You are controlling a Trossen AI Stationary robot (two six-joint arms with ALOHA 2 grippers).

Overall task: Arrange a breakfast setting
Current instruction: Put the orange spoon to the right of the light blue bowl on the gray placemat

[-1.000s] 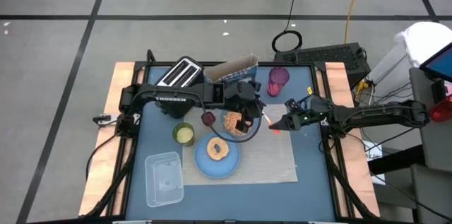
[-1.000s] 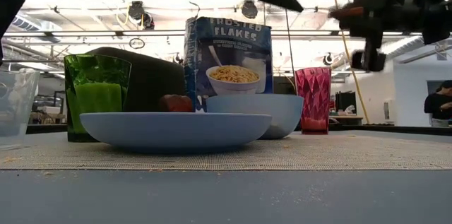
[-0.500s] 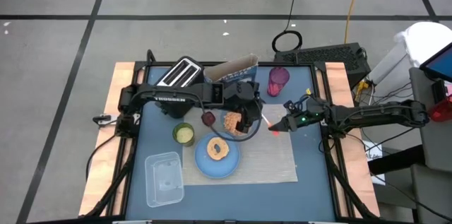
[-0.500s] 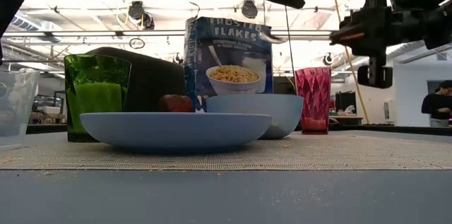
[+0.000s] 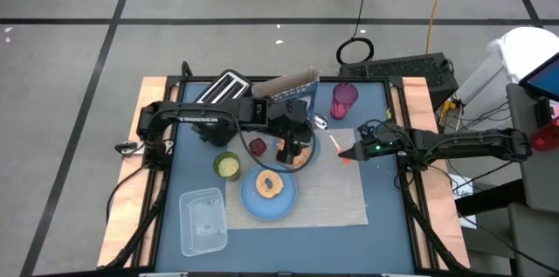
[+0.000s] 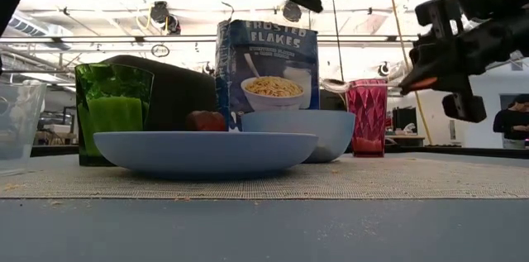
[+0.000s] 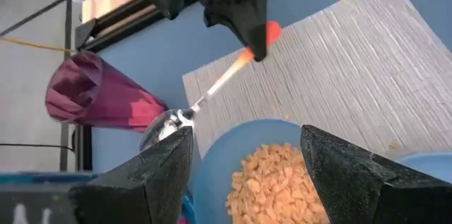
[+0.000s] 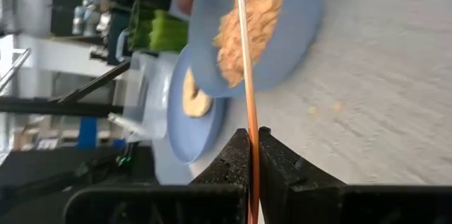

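Observation:
My right gripper (image 5: 347, 152) is shut on the orange-handled metal spoon (image 5: 327, 134), held in the air to the right of the blue bowl (image 5: 294, 155), which holds cereal. My left gripper (image 5: 293, 140) is open and empty above the bowl; its fingers frame the bowl in the left wrist view (image 7: 275, 181). The bowl and the light-blue plate (image 5: 268, 193) rest on the beige placemat (image 5: 336, 191). The purple cup (image 5: 344, 100), the blue cereal box (image 5: 288, 91) and the dark-red fruit (image 5: 258, 146) stand on the table behind them. My right gripper pinches the spoon's orange handle (image 8: 247, 121) between its two fingers, near the handle's free end. The spoon runs on from the fingers toward the table's far left. It is lifted clear and about level, its metal bowl (image 6: 335, 86) in front of the purple cup's rim.
A green cup (image 5: 227, 165) stands left of the plate, a toaster (image 5: 223, 91) at the far left, and a clear plastic container (image 5: 203, 220) at the near left. The placemat's right half (image 5: 345, 198) is bare.
My right gripper has come down with the spoon, which now lies lower and more level, at about the height of the purple cup's rim. My left gripper has drawn back a little toward the table's far left, staying above the bowl.

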